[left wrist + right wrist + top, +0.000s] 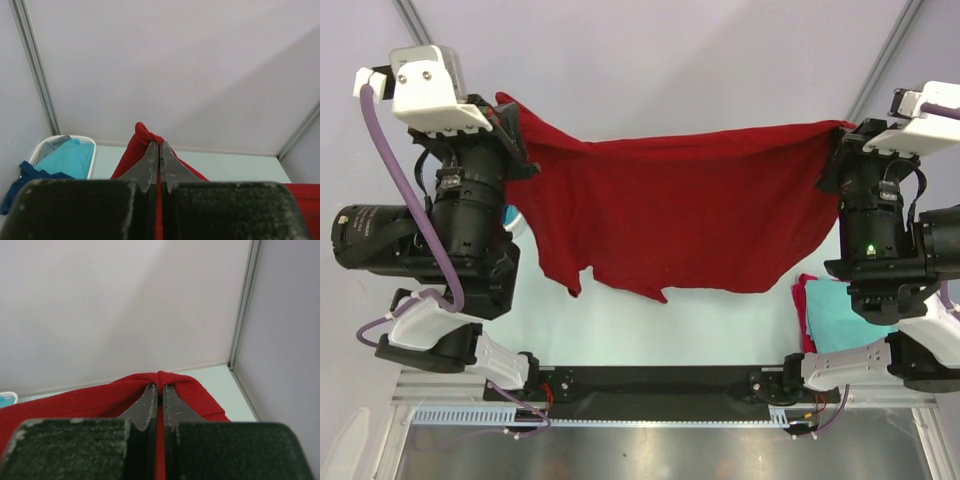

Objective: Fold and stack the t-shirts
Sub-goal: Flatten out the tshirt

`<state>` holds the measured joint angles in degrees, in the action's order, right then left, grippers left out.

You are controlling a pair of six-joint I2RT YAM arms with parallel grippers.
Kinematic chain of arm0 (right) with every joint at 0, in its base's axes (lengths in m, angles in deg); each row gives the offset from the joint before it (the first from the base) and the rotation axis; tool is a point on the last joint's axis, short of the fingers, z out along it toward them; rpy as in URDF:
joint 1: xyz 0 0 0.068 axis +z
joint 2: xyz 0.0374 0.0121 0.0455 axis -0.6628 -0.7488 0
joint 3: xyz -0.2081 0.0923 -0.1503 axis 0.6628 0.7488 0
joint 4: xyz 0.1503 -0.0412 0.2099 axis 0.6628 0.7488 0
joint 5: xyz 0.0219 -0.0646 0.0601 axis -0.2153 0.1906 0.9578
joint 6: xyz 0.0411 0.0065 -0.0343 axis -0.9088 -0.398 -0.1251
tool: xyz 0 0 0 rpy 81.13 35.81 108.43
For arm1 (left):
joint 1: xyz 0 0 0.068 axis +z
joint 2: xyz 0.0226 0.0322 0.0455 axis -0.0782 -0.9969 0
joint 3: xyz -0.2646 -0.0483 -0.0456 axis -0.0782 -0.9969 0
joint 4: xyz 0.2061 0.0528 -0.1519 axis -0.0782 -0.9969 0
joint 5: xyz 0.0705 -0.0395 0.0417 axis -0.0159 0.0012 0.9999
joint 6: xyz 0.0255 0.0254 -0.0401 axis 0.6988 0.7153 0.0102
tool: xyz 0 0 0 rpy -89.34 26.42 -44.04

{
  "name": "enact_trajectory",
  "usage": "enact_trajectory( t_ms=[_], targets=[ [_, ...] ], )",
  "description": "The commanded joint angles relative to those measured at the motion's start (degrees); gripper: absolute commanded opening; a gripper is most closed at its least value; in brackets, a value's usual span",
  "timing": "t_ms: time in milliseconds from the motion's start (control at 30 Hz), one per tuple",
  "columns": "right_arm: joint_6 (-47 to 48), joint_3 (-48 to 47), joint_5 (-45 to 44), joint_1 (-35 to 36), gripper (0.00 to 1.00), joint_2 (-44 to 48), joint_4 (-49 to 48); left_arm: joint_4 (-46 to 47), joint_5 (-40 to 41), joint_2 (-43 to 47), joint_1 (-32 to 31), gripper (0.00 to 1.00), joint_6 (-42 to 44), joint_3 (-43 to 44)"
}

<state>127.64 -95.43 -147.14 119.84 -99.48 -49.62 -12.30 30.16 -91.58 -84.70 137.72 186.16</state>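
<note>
Two grips: left end effector, right end effector clamped on dark red t-shirt, stretched between.

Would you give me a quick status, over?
Left gripper, right gripper: both shut on dark red t-shirt. Shirt hangs spread between them, unfolded. Nothing seen blocking.

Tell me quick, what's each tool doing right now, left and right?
Left tool: closed, pinching one end of the dark red t-shirt.
Right tool: closed, pinching the other end of the dark red t-shirt.
</note>
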Motion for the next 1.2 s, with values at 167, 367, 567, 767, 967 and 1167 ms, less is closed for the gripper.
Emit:
enact_trajectory(
  t_ms=[167,367,567,767,967,1167],
  targets=[
    [-1.5,0.5,5.0,-6.3,0.00,-0.9,-0.1,-8.3,-1.5,3.7,8.4,0.00,-10.4,-0.4],
    [-25.0,-3.8,11.6,-14.5,0.00,-2.7,23.4,-29.7,-3.4,6.9,17.5,0.00,-29.7,-1.4],
    [-28.4,-1.6,13.3,-18.3,0.00,-3.7,25.7,-35.5,-6.0,5.3,22.9,0.00,-36.4,-1.3],
    [-36.8,-3.5,15.1,-22.3,0.00,-6.2,34.8,-50.5,-8.9,4.7,28.4,0.00,-50.4,-2.5],
    [-58.5,-6.7,25.2,-33.2,0.00,-10.2,54.9,-73.1,-19.5,4.0,38.9,0.00,-73.8,-3.4],
    [-66.3,-7.1,32.1,-38.9,0.00,-13.8,59.4,-81.0,-31.1,5.0,49.3,0.00,-84.9,-9.9]
  ],
)
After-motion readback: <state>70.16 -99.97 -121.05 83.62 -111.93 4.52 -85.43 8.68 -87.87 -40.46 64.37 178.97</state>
